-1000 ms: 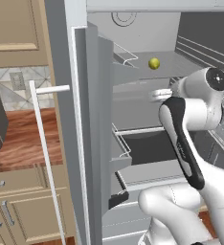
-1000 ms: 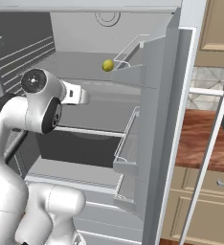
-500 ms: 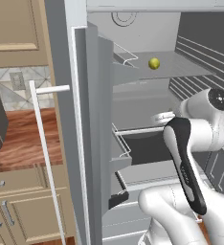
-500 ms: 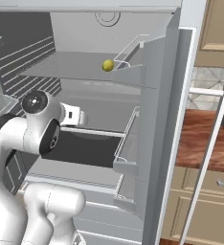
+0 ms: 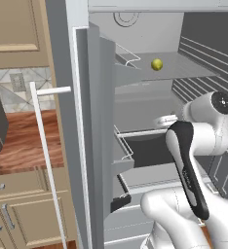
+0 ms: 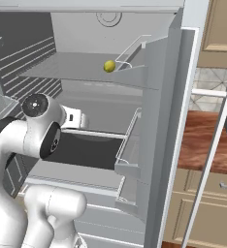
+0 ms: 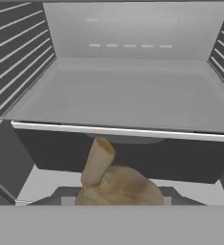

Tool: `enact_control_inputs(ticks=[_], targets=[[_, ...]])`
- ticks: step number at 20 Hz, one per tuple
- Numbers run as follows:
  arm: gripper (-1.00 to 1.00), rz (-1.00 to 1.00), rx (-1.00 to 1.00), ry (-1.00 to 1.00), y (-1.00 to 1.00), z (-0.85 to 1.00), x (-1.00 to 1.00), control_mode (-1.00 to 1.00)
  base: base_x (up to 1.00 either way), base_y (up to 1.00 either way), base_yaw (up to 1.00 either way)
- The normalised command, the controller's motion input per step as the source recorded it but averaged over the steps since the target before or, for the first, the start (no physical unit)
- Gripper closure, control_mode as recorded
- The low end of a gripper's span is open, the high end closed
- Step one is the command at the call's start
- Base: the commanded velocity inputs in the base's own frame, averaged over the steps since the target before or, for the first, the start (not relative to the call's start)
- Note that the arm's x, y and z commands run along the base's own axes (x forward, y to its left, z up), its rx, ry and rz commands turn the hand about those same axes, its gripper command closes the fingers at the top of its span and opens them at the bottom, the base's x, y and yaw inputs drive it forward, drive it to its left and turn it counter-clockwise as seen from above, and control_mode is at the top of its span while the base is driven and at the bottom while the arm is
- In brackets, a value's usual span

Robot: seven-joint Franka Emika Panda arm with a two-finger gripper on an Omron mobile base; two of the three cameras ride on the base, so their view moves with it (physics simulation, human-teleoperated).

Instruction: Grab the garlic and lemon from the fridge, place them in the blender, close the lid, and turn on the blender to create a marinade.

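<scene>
While the garlic (image 7: 117, 184) sits right at the gripper's mouth in the hand view, stalk tilted up, the fingertips are hidden, so I cannot tell whether the gripper holds it or stands open. The lemon (image 5: 157, 64) lies on the upper shelf (image 5: 194, 72) of the open fridge (image 6: 154, 97), above the arm. No readable writing or brand shows.

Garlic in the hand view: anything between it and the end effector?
Nothing visible does. The garlic sits right in front of the camera, at about the height of the middle shelf, with no object in front of it. The fingertips themselves aren't visible, so contact can't be judged.
</scene>
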Motion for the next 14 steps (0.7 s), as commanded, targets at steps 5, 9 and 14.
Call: enact_control_inputs(ticks=[5,9,14], targets=[[1.0,0.0,0.0,0.0,0.0,0.0,0.0,1.0,-0.35,0.0,-0.02],[1.0,0.0,0.0,0.0,0.0,0.0,0.0,1.0,-0.87,0.0,-0.06],[1.0,0.0,0.0,0.0,0.0,0.0,0.0,1.0,-0.72,0.0,-0.16]])
